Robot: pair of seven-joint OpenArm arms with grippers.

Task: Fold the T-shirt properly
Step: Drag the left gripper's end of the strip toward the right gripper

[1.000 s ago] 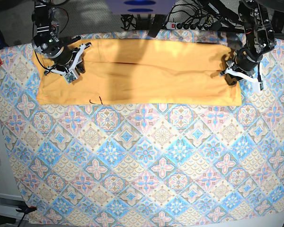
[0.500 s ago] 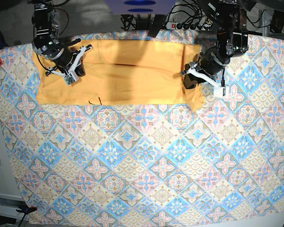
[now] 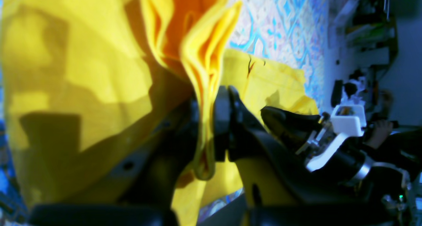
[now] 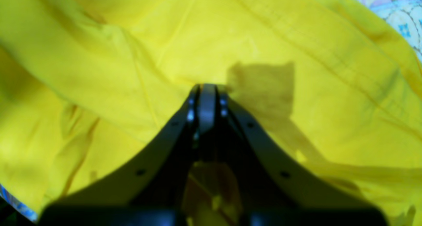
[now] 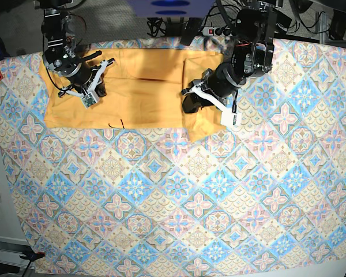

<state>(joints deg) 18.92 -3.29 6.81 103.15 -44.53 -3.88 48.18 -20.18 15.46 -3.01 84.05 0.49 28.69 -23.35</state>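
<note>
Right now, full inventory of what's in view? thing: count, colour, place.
T-shirt: 1, pale yellow-orange, far part of the table, one end lifted and folded over.
Black loop mark: 1, on the shirt's near edge.
Tablecloth: 1, blue-pink patterned, covering the table.
Power strip: 1, with cables, behind the table's far edge.
Left gripper: 1, black, shut on the T-shirt's bunched edge.
Right gripper: 1, black, closed, on the shirt's other end; whether it pinches cloth is unclear.

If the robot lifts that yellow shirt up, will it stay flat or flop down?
Probably flop: the T-shirt bunches into soft folds where the left gripper pinches it. It seems light, since a thin pinch holds several layers. The free end drapes onto the tablecloth.
</note>
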